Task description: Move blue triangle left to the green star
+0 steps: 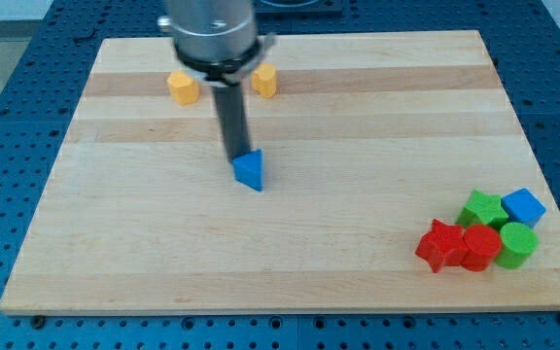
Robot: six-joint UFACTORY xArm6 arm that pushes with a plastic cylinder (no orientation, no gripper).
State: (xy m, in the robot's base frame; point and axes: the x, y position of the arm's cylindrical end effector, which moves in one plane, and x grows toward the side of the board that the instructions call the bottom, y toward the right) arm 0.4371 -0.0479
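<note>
The rod's tip (238,157) touches the upper-left edge of the blue triangular block (250,171) near the middle of the pale wooden surface (358,117); the arm carries no gripper, so nothing is held. The green star-shaped block (482,209) lies well apart toward the bottom-right corner, so the push runs that way. Count: two blue, two green, two red, two yellow blocks.

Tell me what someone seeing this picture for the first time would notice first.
First, the dark rod coming down from the view's top, with my tip right against the blue triangle near the board's middle. Next, the tight cluster at the view's bottom right: green star, blue cube, green cylinder, red star and another red block. Two yellow blocks sit near the top.
</note>
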